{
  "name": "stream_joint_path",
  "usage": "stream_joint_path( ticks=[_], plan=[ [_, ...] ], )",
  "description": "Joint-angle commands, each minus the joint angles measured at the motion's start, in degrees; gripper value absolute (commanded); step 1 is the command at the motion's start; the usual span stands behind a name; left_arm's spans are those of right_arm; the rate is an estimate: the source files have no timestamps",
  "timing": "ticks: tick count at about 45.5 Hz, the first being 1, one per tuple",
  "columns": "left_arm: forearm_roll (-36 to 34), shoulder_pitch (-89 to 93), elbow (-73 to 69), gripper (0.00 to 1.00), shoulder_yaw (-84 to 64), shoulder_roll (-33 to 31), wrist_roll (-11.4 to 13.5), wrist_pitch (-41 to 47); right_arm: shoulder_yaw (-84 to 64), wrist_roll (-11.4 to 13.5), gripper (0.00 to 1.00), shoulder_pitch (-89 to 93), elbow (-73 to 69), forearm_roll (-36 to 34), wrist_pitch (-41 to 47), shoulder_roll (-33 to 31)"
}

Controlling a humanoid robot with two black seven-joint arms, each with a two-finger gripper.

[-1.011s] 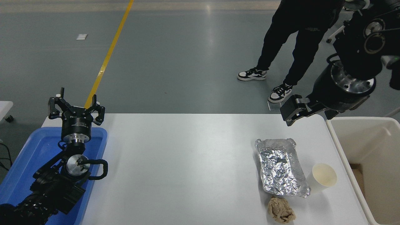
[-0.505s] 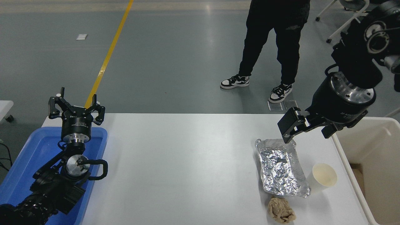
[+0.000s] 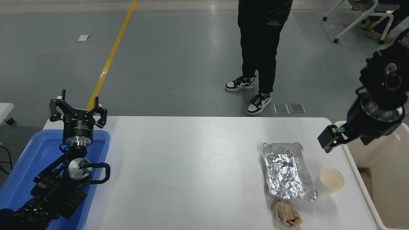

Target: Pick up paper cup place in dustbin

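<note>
The paper cup (image 3: 331,180) stands upright, white with a cream inside, near the table's right edge, between the foil tray and the dustbin. The dustbin (image 3: 381,156) is a cream-white bin off the table's right edge, partly cut off by the picture. My right gripper (image 3: 348,142) hangs open and empty above the bin's far-left rim, above and behind the cup and apart from it. My left gripper (image 3: 78,111) is parked open over the blue tray at the lower left.
A crinkled silver foil tray (image 3: 287,171) lies just left of the cup. A crumpled brown paper wad (image 3: 287,214) lies in front of it. A blue tray (image 3: 28,159) sits at the table's left. A person (image 3: 258,48) stands beyond the table's far edge.
My right gripper has swung to the right and a little lower, from over the foil tray's far end to over the bin's rim. The person has stepped left. The cup has not moved.
</note>
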State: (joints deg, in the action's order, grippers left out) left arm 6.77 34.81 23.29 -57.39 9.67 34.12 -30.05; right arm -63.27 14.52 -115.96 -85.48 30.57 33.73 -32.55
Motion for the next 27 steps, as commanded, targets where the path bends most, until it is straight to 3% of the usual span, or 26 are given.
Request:
stream_joint_path(
  ticks=[1,21,27],
  plan=[
    [-0.09,0.00,0.00,0.99,0.00,0.00,-0.01,-0.10,1.83,-0.02,1.00,14.26,8.75,4.23,-5.25,-1.90],
    [-0.09,0.00,0.00,0.99,0.00,0.00,-0.01,-0.10,10.09,-0.02,1.00,28.06,15.26,5.90,-8.32,-3.75],
    [-0.09,0.00,0.00,0.99,0.00,0.00,-0.01,-0.10,10.18,-0.02,0.91,30.88,16.40,7.05,-12.81,-3.22]
  ],
)
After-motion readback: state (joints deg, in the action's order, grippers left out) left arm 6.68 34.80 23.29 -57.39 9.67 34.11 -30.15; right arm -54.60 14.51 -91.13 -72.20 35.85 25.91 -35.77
